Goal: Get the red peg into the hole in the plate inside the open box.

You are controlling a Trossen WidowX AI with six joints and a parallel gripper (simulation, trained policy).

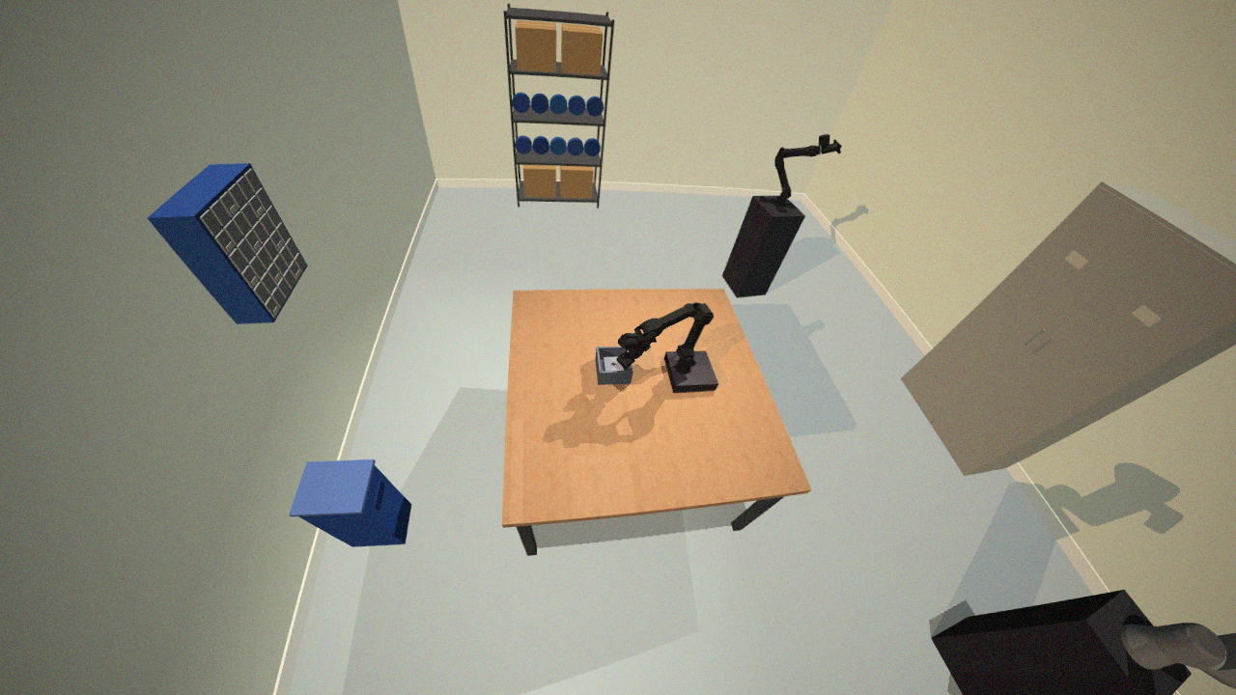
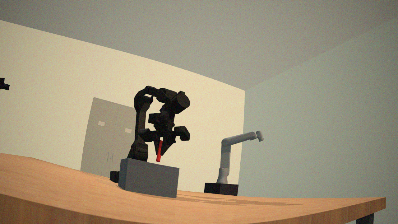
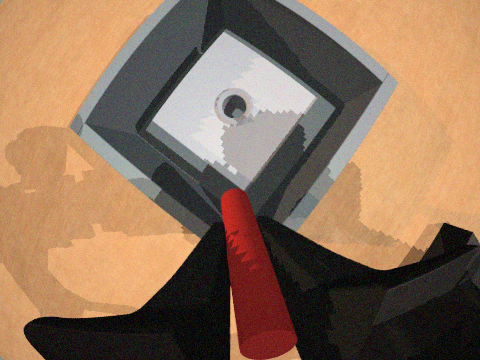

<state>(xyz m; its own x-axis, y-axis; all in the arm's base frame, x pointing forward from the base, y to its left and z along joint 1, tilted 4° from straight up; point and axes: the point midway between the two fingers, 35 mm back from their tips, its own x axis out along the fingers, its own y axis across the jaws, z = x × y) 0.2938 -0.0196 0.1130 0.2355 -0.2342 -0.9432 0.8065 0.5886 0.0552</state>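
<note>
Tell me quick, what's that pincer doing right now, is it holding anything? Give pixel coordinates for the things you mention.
Pincer (image 1: 624,361) (image 2: 159,153) (image 3: 240,228): closed on the red peg (image 2: 159,151) (image 3: 255,285), which it holds above the open box (image 1: 613,380) (image 2: 150,178) (image 3: 115,60).

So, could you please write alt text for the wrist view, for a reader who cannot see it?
The gripper's black fingers clasp a red peg, its far end pointing toward an open grey box. Inside the box, a pale plate has a round hole, with the peg outside it.
</note>
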